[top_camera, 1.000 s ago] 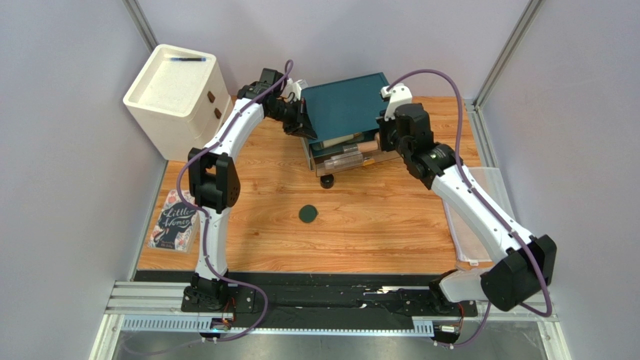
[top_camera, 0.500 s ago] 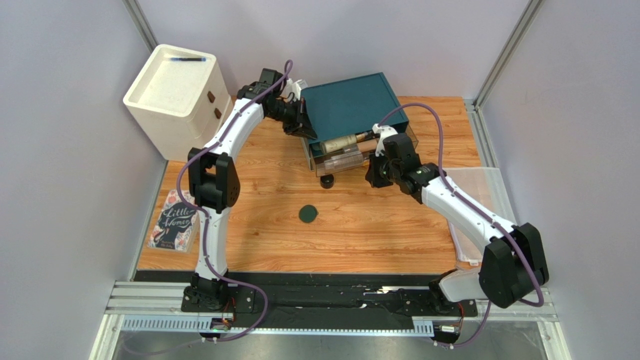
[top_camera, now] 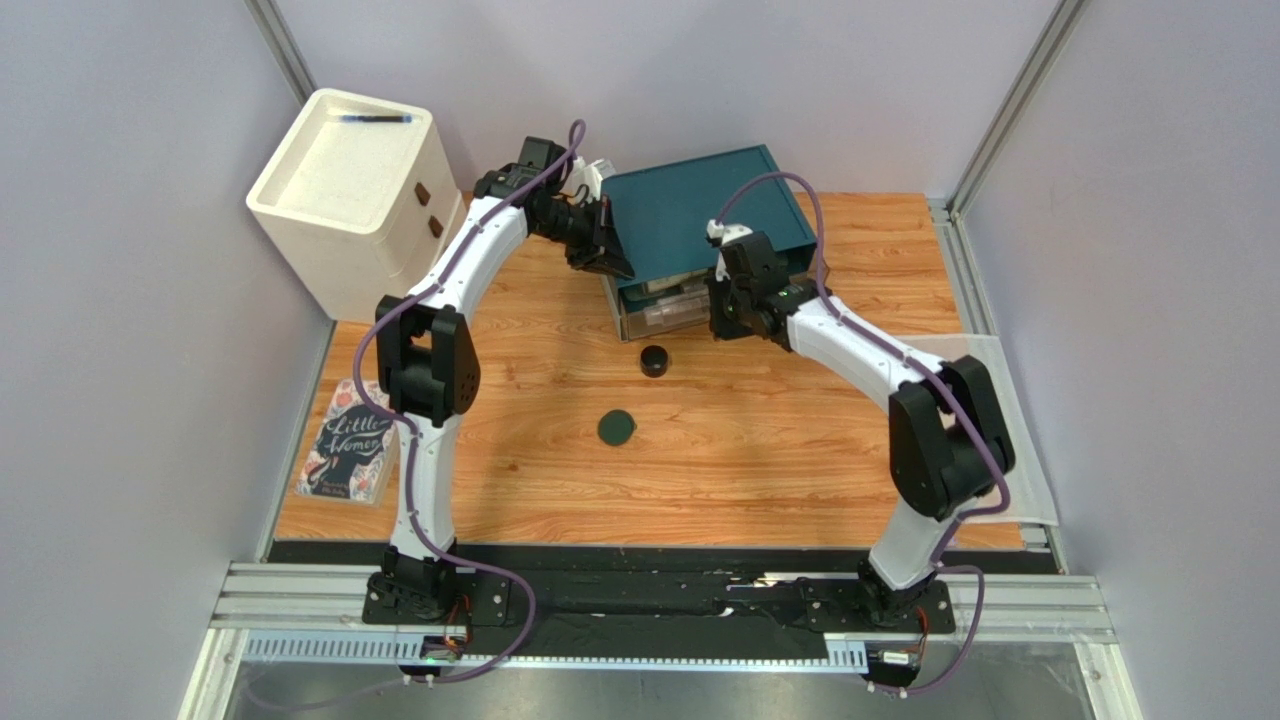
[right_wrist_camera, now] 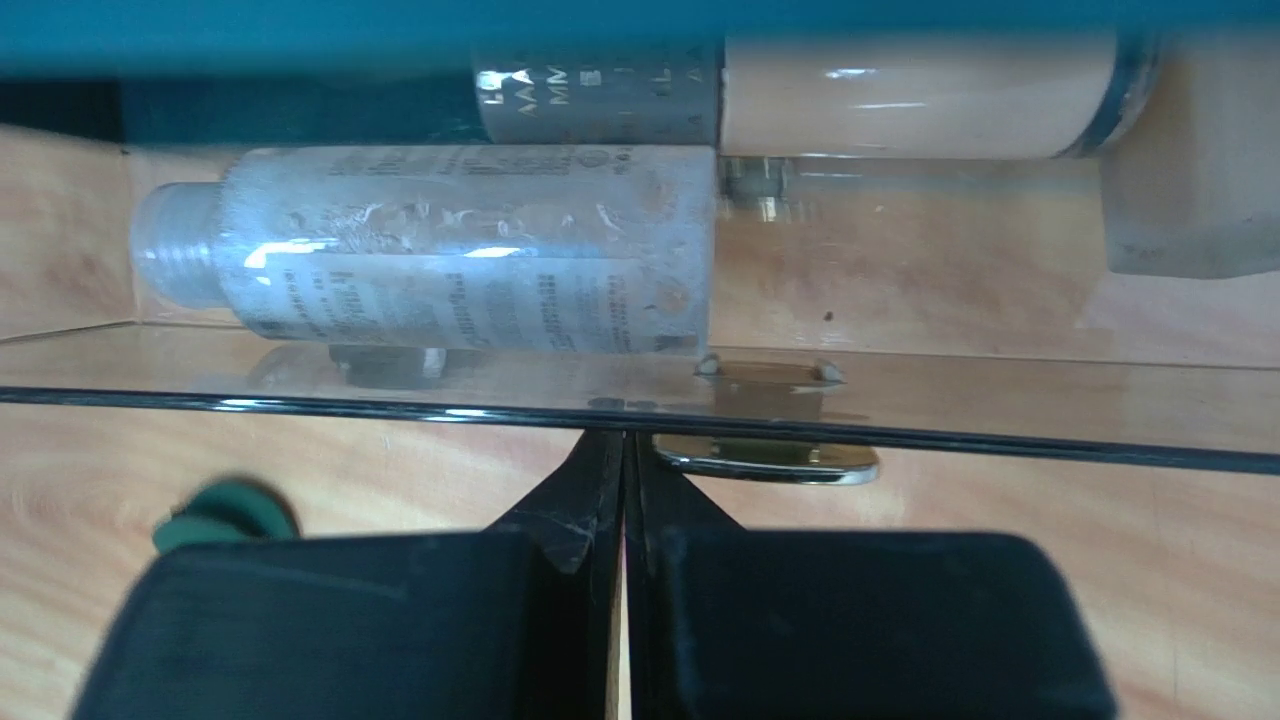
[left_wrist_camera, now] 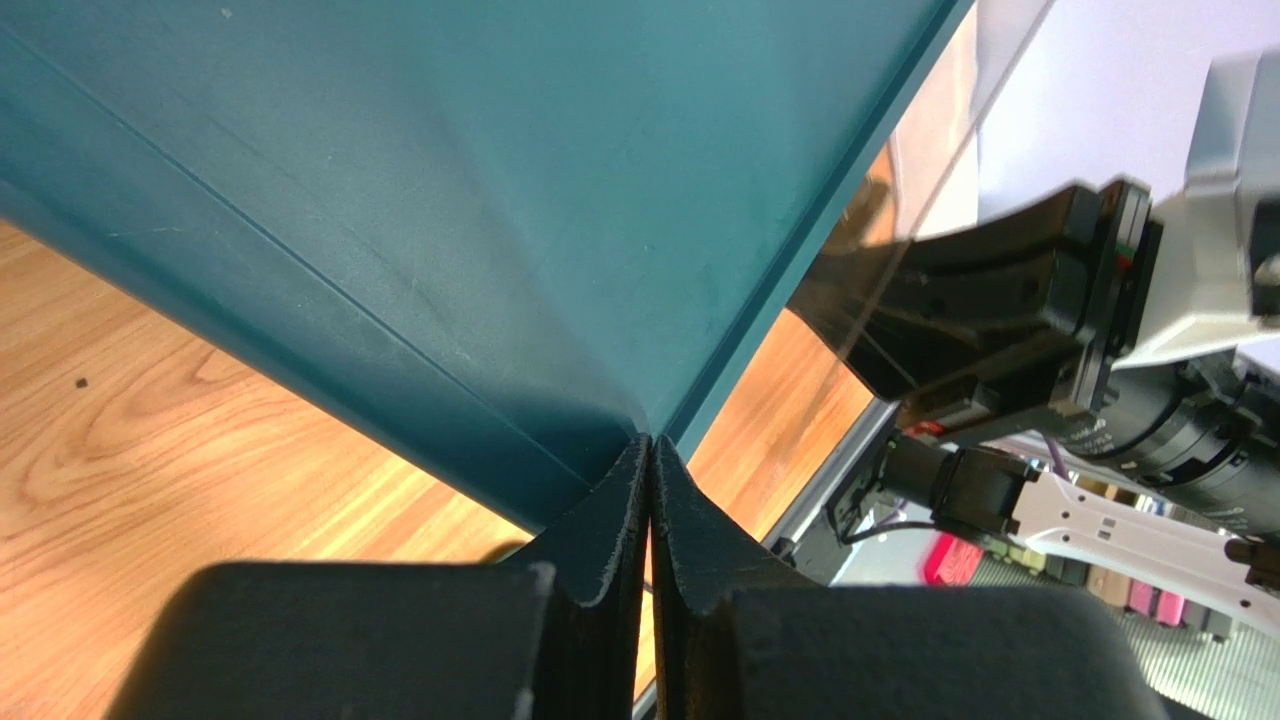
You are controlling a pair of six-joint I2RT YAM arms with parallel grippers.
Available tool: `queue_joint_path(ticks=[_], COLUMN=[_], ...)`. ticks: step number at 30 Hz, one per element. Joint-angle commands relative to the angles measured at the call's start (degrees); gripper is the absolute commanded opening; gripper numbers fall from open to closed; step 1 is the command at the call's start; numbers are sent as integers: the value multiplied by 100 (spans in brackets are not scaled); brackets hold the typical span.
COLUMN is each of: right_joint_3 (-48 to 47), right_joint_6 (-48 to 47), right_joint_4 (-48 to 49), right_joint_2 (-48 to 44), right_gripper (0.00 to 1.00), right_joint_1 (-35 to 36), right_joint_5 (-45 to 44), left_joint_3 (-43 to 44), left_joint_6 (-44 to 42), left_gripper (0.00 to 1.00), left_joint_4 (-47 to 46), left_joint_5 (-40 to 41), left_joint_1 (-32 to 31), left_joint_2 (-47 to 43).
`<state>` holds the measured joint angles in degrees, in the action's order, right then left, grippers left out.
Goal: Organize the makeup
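A teal drawer box (top_camera: 706, 210) stands at the back of the table with a clear drawer (top_camera: 661, 312) at its front. In the right wrist view the drawer holds a clear-capped tube (right_wrist_camera: 436, 248) and a beige tube (right_wrist_camera: 902, 98). My right gripper (top_camera: 718, 318) is shut and empty, its tips (right_wrist_camera: 624, 443) against the clear drawer front beside the metal handle (right_wrist_camera: 766, 459). My left gripper (top_camera: 613, 258) is shut and empty, its tips (left_wrist_camera: 649, 450) against the box's left corner. A small black jar (top_camera: 652, 360) and a flat dark-green compact (top_camera: 615, 429) lie on the table.
A white cabinet (top_camera: 353, 180) stands at the back left. A pink-covered book (top_camera: 349, 440) lies at the table's left edge. A clear tray (top_camera: 977, 405) lies at the right edge under my right arm.
My right gripper has come down from the top of the box to the drawer front. The drawer now sits further in and the black jar shows fully. The left arm has not moved.
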<state>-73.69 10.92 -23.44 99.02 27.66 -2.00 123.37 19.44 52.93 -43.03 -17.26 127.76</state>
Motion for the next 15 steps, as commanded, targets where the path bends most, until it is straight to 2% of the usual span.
queue_joint_path(ticks=[1, 4, 8, 12, 15], right_joint_3=[-1075, -1506, -1736, -1395, -877], right_joint_6=[-195, -204, -187, -55, 173], right_joint_4=[595, 473, 314, 244, 217], right_joint_2=[520, 994, 1146, 830, 260], right_gripper=[0, 0, 0, 0, 0], right_joint_1=[3, 3, -6, -6, -6], right_joint_5=[-310, -371, -406, -372, -301], left_joint_3=[-112, -6, 38, 29, 29], left_joint_6=[-213, -213, -239, -239, -222], left_gripper=[8, 8, 8, 8, 8], left_joint_4=[807, 868, 921, 913, 877], left_joint_5=[629, 620, 646, 646, 629], left_joint_1=[-41, -41, -41, -41, -41], left_joint_2=[170, 196, 187, 196, 205])
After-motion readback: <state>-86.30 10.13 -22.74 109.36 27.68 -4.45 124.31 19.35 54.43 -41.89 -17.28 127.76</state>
